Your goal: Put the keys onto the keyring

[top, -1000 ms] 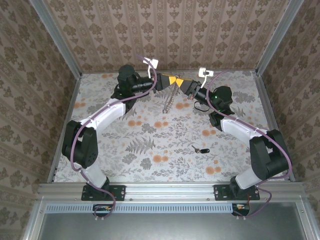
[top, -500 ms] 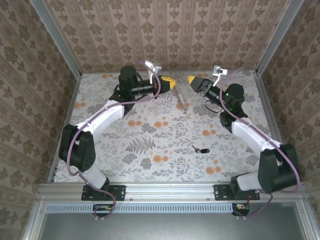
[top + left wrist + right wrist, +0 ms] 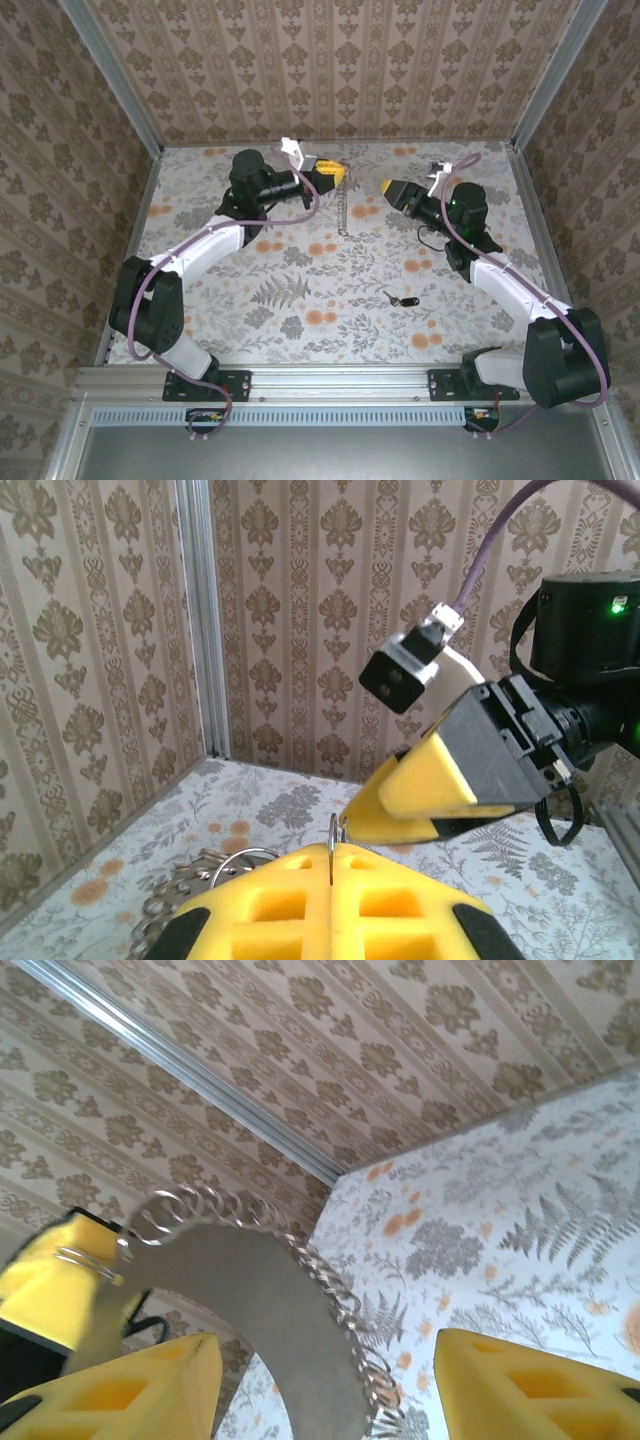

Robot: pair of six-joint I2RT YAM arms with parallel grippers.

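Keyring hangs clamped in the left jaws; right jaws apart, empty, just beside it. On the table the key lies well apart from the keyring, toward the bases, long axis crosswise, nearer the right arm.

From above and behind the arm bases, the top camera looks down on the whole table, well back from the left gripper and the right gripper. Each wrist camera sits close behind its own claw and looks past the fingertips at the opposite claw. Only the left gripper holds the keyring.
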